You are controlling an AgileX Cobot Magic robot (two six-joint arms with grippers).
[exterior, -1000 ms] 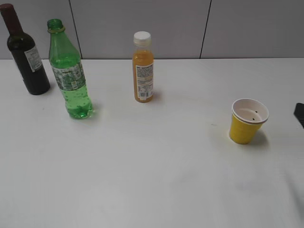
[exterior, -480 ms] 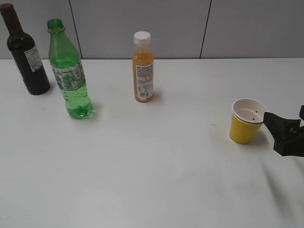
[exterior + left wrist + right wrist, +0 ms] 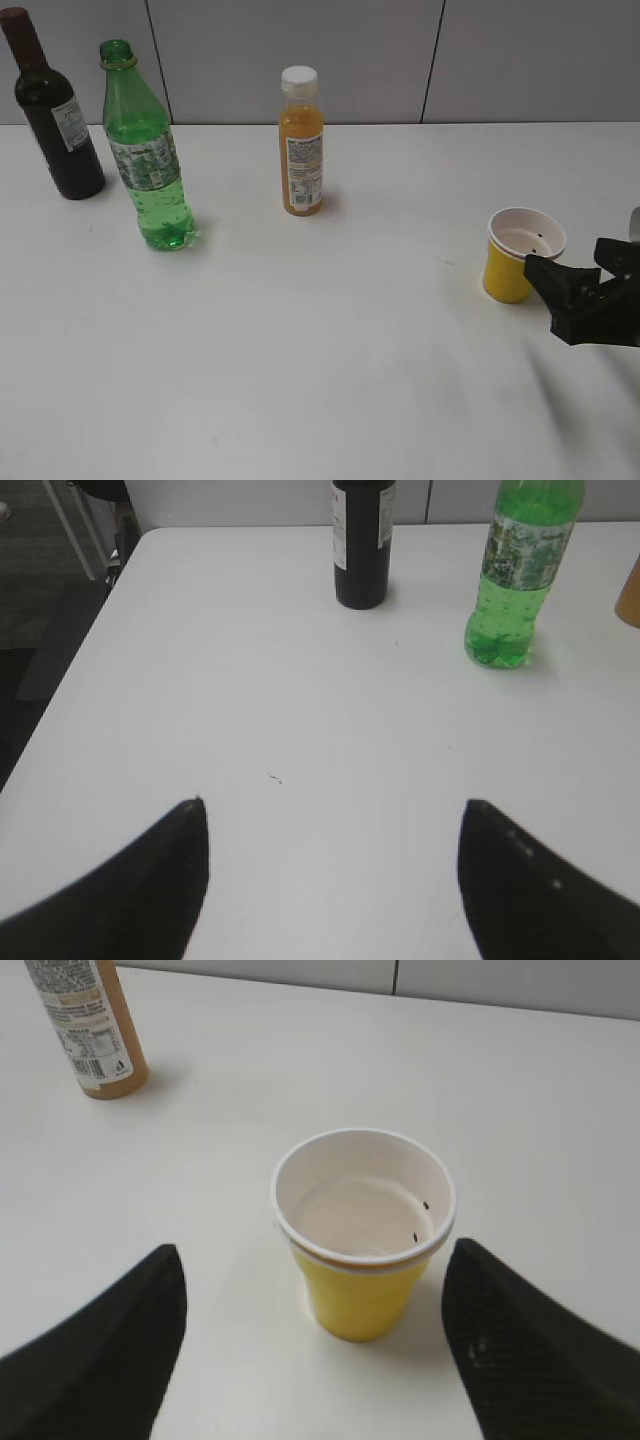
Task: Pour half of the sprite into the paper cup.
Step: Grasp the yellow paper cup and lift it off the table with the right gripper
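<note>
The sprite [image 3: 145,150], a tall green bottle with a green cap, stands upright at the back left of the white table; it also shows in the left wrist view [image 3: 517,575]. The yellow paper cup [image 3: 512,262] stands upright at the right, empty, and shows in the right wrist view [image 3: 362,1240]. My right gripper [image 3: 578,268] is open just right of the cup; in its wrist view [image 3: 315,1300] the fingers stand wide on either side of the cup, not touching. My left gripper [image 3: 333,825] is open and empty above bare table, well short of the sprite.
A dark wine bottle [image 3: 55,115] stands left of the sprite, also in the left wrist view [image 3: 362,540]. An orange juice bottle with a white cap [image 3: 301,145] stands at the back middle. The table's left edge [image 3: 60,700] drops to the floor.
My right gripper has come in from the right edge and moved left toward the paper cup. The bottles and cup have not moved.
</note>
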